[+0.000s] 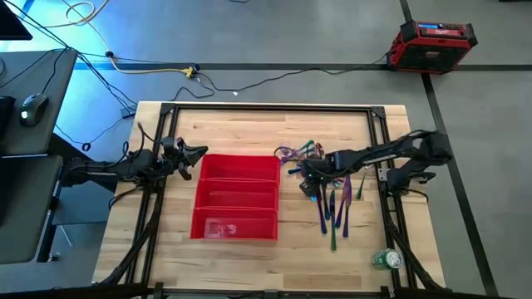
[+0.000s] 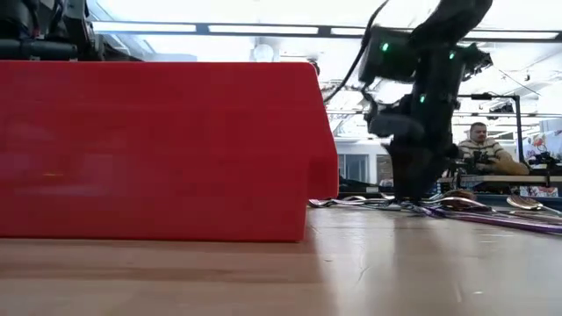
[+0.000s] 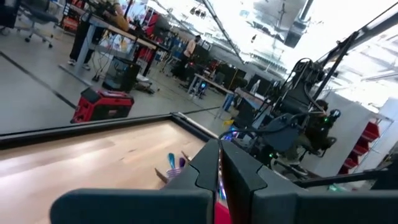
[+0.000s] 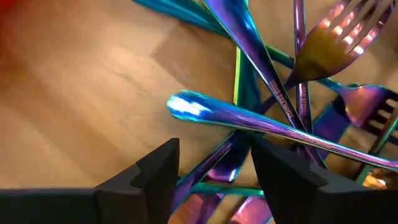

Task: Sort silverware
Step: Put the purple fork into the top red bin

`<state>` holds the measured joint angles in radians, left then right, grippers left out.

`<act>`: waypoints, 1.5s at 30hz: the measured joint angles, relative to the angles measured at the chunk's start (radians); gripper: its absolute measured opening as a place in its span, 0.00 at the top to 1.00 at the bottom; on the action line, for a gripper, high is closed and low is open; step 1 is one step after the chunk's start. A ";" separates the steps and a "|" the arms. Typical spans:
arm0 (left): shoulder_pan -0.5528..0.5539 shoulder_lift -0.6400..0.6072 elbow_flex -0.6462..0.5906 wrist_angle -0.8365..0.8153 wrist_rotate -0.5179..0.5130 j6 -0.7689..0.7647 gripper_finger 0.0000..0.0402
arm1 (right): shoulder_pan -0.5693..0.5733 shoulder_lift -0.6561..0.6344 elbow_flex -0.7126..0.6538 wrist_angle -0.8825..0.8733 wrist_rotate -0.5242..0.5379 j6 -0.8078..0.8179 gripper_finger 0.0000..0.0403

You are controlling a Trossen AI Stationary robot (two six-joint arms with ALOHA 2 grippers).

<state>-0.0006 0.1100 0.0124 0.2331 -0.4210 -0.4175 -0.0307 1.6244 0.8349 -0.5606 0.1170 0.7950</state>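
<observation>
Right gripper (image 1: 309,177): mine, reached in from the table's right side, down low over the middle of the cutlery heap, just right of the tray. Low view shows it standing at table level among the pieces.
Right fingers (image 4: 158,168): parted, two dark pads either side of a gap — nothing clamped between them. A few crossed handles lie in the gap on the wood.
Silverware (image 1: 331,195): thin iridescent metal cutlery pieces in purple, blue, green and gold, loose on the table right of the tray. One cluster tangled near the tray's far right corner; others fan out toward the near edge.
Close view of heap: a blue-purple handle (image 4: 249,121) lies across the pads' gap, over other pieces; a gold-tinted fork head (image 4: 333,40) sits beyond it, a purple fork head (image 4: 367,106) beside that. Pieces overlap and touch.
Tray (image 1: 237,197): red plastic, three compartments, mid-table. Contents — cannot tell for certain; a pale patch in the nearest compartment is unreadable.
Left gripper (image 1: 195,154): waiting at the tray's far left corner, off the silverware. Fingertips (image 3: 239,168) pressed together, nothing in them.
Table (image 1: 249,124): pale wood planks, dark frame rails along the sides.
Other: green can (image 1: 386,259) near the table's near right corner, well apart from the heap.
</observation>
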 joint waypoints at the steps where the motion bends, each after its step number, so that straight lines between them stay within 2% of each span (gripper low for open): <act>1: 0.000 0.005 0.000 0.000 0.000 0.000 1.00 | 0.000 0.018 0.004 0.001 0.007 0.002 0.55; 9: 0.000 0.037 0.000 0.002 -0.001 0.000 1.00 | -0.002 0.070 0.009 0.004 0.022 0.053 0.67; 16: 0.000 0.039 0.000 0.005 -0.001 -0.001 1.00 | -0.003 0.048 0.007 -0.019 0.014 0.061 0.93; 18: 0.000 0.039 0.000 0.005 -0.001 -0.001 1.00 | -0.005 0.016 0.002 -0.043 -0.010 0.054 0.98; 21: 0.000 0.039 0.000 0.005 -0.001 -0.001 1.00 | -0.021 -0.046 -0.001 -0.099 -0.067 0.046 0.99; 27: 0.000 0.040 0.000 0.003 0.027 -0.011 1.00 | -0.055 -0.172 0.001 -0.197 -0.057 0.041 1.00; 32: 0.000 0.041 0.000 0.001 0.027 -0.018 1.00 | -0.108 -0.246 0.002 -0.307 -0.121 0.026 1.00; 36: 0.000 0.042 0.000 0.002 0.027 -0.018 1.00 | -0.160 -0.263 0.002 -0.328 -0.286 -0.070 1.00; 41: 0.000 0.042 0.000 0.003 0.027 -0.018 1.00 | -0.200 -0.260 0.002 -0.258 -0.501 -0.224 1.00; 43: 0.000 0.042 0.000 0.002 0.027 -0.018 1.00 | -0.208 -0.260 0.002 -0.207 -0.544 -0.278 1.00; 45: 0.000 0.042 0.000 0.001 0.027 -0.018 1.00 | -0.215 -0.260 0.002 -0.155 -0.541 -0.305 1.00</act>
<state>-0.0010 0.1524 0.0124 0.2342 -0.3943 -0.4355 -0.2456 1.3643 0.8371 -0.7154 -0.4241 0.4902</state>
